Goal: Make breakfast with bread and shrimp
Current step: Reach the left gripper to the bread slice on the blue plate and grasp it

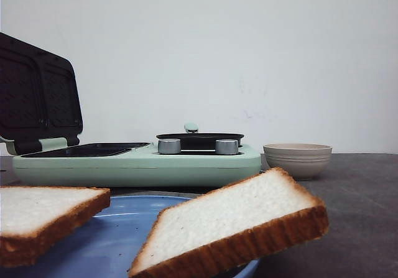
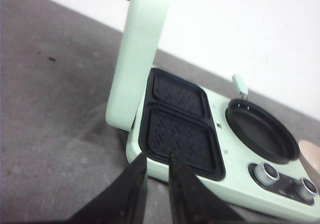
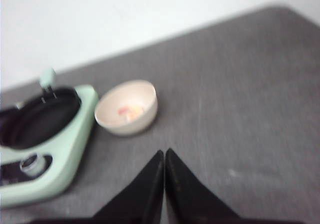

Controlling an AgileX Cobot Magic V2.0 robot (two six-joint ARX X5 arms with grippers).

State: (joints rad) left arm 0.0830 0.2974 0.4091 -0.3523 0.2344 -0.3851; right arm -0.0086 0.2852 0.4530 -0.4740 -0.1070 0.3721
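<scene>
Leaning on the blue plate (image 1: 106, 240), bread (image 1: 233, 225) tilts up, seemingly rightward.

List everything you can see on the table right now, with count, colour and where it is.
bread: two slices, white with golden-brown crust, on the blue plate nearest the camera
plate: one, blue, front of table
breakfast maker: one, mint green, lid open, black grill plates on the left and a black pan on the right, two silver knobs
bowl: one, beige, right of the maker, something pale orange inside
left gripper: black, slightly parted, in front of the grill plates
right gripper: black, shut, empty, near the bowl
</scene>
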